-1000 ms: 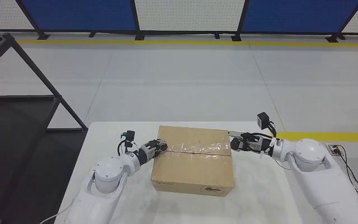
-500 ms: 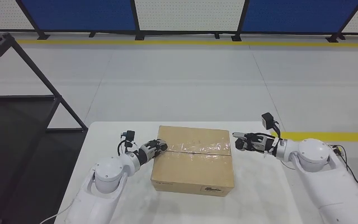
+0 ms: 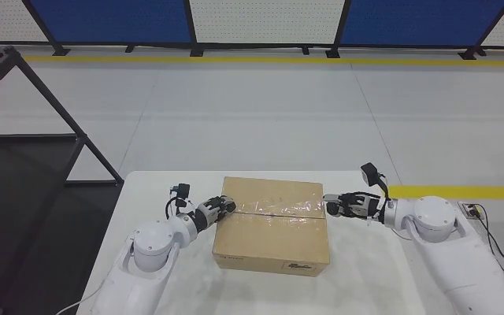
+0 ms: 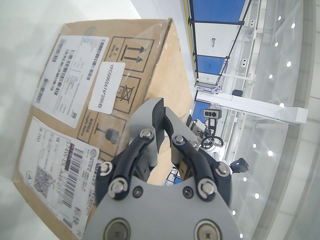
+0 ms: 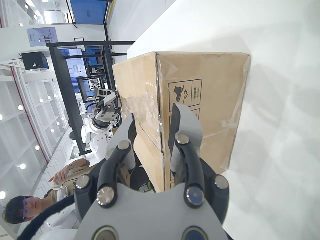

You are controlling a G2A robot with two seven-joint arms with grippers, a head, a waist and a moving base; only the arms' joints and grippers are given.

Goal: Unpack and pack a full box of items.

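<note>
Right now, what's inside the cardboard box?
Nothing inside can be seen. The box is closed, with clear tape along the seam on top. Whatever is packed in it is hidden. It sits on the white table.

Noted: the box (image 3: pixel 272 224) is brown corrugated cardboard, matt and slightly rough. The tape (image 3: pixel 277 208) over its top seam is clear plastic film, glossy and wrinkled, carried down the faces at 9 and 3 o'clock. The labels (image 4: pixel 66 81) on the 9 o'clock face are white paper, smooth and matt. The left pincer (image 4: pixel 165 106) and right pincer (image 5: pixel 153 112) have smooth grey shells, black ribbed pads (image 4: pixel 158 122), matt black links and bright metal screws. The surface (image 3: pixel 150 197) is white and smooth, with a faint sheen
</note>
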